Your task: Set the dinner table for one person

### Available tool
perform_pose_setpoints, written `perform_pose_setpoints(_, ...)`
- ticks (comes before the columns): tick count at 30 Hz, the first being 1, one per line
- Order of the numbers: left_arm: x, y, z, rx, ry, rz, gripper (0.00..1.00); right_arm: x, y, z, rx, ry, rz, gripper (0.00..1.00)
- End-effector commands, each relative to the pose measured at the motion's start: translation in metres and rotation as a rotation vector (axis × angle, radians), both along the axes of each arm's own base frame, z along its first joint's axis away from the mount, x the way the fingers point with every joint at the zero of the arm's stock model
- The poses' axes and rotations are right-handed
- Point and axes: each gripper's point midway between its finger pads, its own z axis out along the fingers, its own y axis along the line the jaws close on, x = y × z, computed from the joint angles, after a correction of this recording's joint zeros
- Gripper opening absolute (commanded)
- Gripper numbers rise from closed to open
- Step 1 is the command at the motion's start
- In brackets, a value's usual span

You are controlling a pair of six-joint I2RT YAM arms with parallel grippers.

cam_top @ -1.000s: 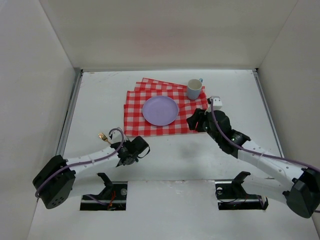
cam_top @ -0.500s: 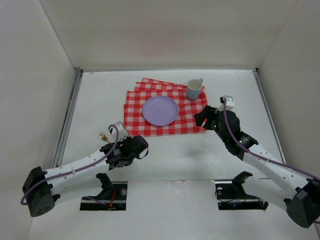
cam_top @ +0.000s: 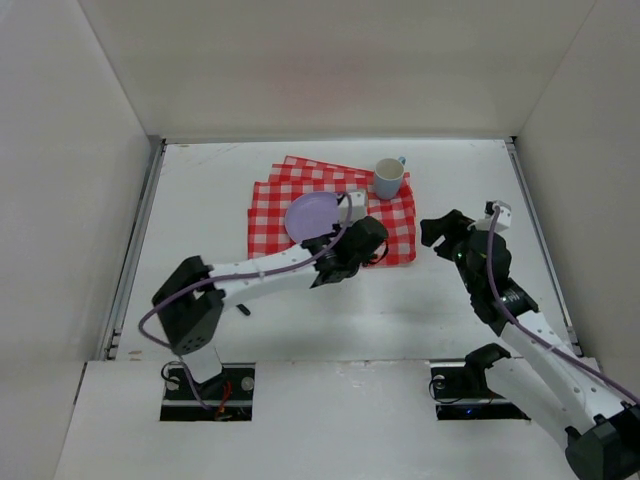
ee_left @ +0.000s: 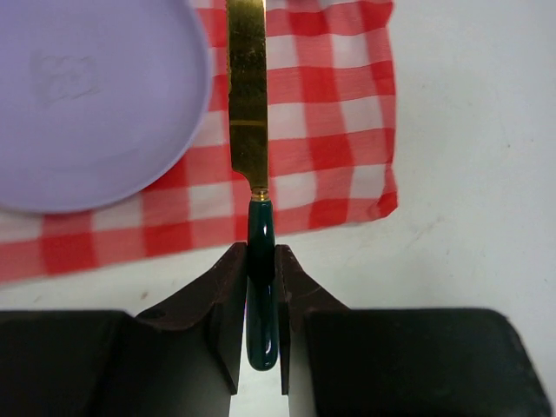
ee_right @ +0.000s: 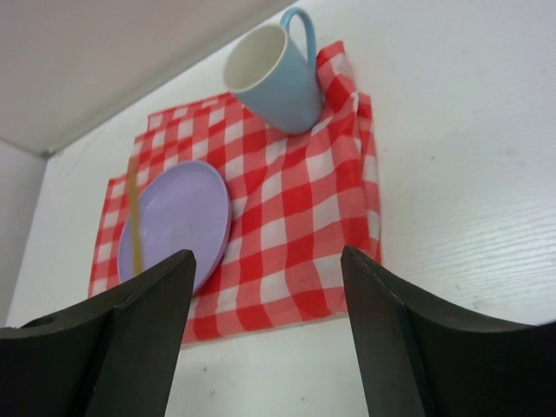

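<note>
The left gripper [ee_left: 261, 295] clamps its fingers on the green handle of a knife [ee_left: 248, 104]. Its gold blade reaches ahead over the cloth [ee_left: 334, 156], with the plate [ee_left: 87, 95] just left of it. The right gripper [ee_right: 268, 256] hangs with fingers apart and empty, the mug [ee_right: 274, 78] ahead of them. The table [ee_left: 469, 174] lies beneath. Laying the knife seems in hand, and next it needs lowering flat beside the plate, then release.

Top external: high and behind, facing down onto the dinner table [cam_top: 200, 200]. Left wrist: close above the near-right corner of the checked cloth [ee_left: 330, 130]. Right wrist: low, from the cloth's right. All three share the cloth.
</note>
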Motion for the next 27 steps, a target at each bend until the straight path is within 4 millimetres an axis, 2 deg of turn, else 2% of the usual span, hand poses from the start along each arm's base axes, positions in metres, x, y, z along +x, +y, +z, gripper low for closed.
perform_pose_setpoints(1,0.029,-0.039,0.009,-0.019,-0.037,-0.106,0.02,0.004,-0.006,0.015,0.054,-0.059,-0.037,0.74)
perform_pose_setpoints(7,0.073,-0.062,-0.027,-0.007,0.008,-0.064,0.02,0.006,-0.004,0.012,0.046,-0.046,-0.032,0.74)
perform_pose_setpoints(12,0.098,-0.061,-0.046,-0.011,0.047,-0.037,0.02,0.005,-0.004,0.012,0.045,-0.048,-0.032,0.74)
perform_pose_setpoints(17,0.111,-0.060,-0.061,-0.027,0.089,-0.029,0.02,0.006,-0.004,0.010,0.040,-0.041,-0.032,0.75)
perform_pose_setpoints(23,0.111,-0.064,-0.088,-0.010,0.143,-0.039,0.02,0.008,-0.003,0.008,0.034,-0.033,-0.028,0.75)
perform_pose_setpoints(27,0.110,-0.057,-0.104,0.010,0.174,-0.014,0.03,0.008,-0.003,0.009,0.035,-0.035,-0.028,0.75)
